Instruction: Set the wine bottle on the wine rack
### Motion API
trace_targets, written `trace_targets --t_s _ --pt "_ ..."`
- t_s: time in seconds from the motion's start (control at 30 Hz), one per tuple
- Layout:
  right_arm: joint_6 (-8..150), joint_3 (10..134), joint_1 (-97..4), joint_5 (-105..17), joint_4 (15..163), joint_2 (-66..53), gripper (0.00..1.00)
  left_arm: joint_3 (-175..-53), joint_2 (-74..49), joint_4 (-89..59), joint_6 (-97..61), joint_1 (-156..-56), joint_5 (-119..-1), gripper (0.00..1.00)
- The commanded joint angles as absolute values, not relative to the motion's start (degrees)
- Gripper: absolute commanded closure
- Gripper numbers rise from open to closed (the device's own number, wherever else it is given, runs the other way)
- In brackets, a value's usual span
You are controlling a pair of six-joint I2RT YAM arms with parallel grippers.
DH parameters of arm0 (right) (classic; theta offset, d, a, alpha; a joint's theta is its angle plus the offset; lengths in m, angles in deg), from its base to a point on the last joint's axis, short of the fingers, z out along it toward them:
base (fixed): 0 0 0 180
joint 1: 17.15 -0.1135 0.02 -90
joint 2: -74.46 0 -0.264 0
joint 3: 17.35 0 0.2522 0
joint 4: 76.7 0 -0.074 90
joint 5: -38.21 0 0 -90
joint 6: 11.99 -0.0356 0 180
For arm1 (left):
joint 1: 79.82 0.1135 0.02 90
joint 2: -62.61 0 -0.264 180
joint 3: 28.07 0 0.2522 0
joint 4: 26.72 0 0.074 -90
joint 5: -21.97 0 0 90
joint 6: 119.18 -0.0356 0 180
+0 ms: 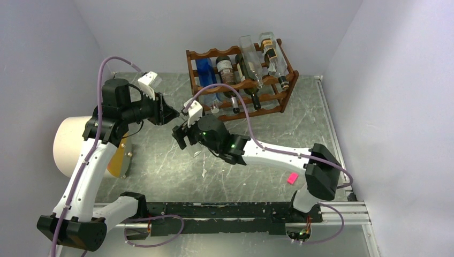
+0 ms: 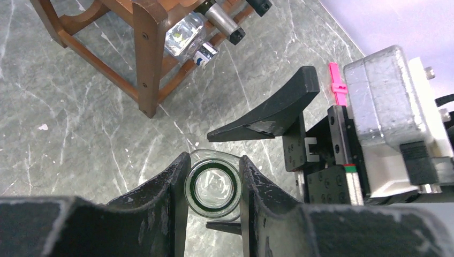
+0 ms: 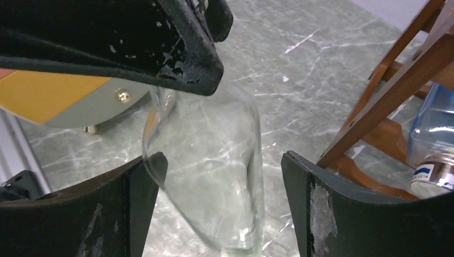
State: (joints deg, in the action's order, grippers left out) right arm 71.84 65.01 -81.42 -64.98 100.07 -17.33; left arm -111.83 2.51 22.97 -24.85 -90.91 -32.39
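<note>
A clear glass wine bottle [image 2: 212, 188] stands tilted over the marble table. My left gripper [image 2: 214, 163] is shut on its neck, and I look straight down into its mouth. My right gripper [image 3: 222, 161] is open around the bottle's body [image 3: 214, 128]; its left finger touches the glass and its right finger stands apart. From above, the left gripper [image 1: 170, 113] and the right gripper [image 1: 181, 134] meet left of the middle of the table, off the front left corner of the reddish-brown wine rack [image 1: 242, 85]. The bottle hardly shows there.
The rack holds several bottles; its leg [image 2: 145, 64] and frame [image 3: 393, 85] are close to the grippers. A white roll [image 1: 69, 143] with a yellow and grey disc [image 1: 121, 159] stands at the left. A pink tag [image 1: 292, 178] lies at the right. Walls close three sides.
</note>
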Motion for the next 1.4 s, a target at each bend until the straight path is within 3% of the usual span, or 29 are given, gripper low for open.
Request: trace_targets --t_s 0.0,0.07,0.17,0.23,0.33,0.43,0.5,0.63,1.0,1.37 --pt "76.7 65.9 -82.0 -68.6 106.2 -18.9 0.18 -113.8 3.2 21.9 -23.0 -91.3 -29.4 0.93" --pt "77.3 66.3 -82.0 -68.2 107.3 -19.7 0.23 -113.8 3.1 21.9 -22.7 -91.3 -29.0 0.93" --pt "78.4 65.6 -82.0 -67.3 109.8 -19.9 0.44 -113.6 3.0 21.8 -22.4 -91.3 -28.6 0.93" --pt "79.1 64.8 -82.0 -66.7 111.0 -19.5 0.6 -113.7 3.0 21.7 -22.2 -91.3 -28.9 0.86" --pt "80.4 63.1 -82.0 -65.1 112.7 -18.1 0.8 -113.3 3.5 20.5 -21.3 -91.3 -29.2 0.6" --pt "81.4 59.3 -81.9 -61.7 116.2 -15.2 0.92 -113.2 4.3 18.4 -20.0 -91.3 -29.2 0.35" --pt "81.9 56.8 -81.9 -59.7 119.0 -13.0 0.95 -113.2 5.2 16.8 -18.7 -91.3 -30.4 0.25" --pt "82.2 52.7 -81.8 -56.8 122.7 -9.2 0.97 -112.8 7.3 12.5 -17.1 -91.3 -32.3 0.16" --pt "72.2 43.7 -76.3 -51.5 130.7 6.3 0.97 -106.7 13.3 4.3 -20.9 -91.2 -18.7 0.15" --pt "61.3 45.5 -73.6 -47.0 130.9 16.0 1.0 -99.7 10.4 -10.0 -19.2 -91.8 3.1 0.11"
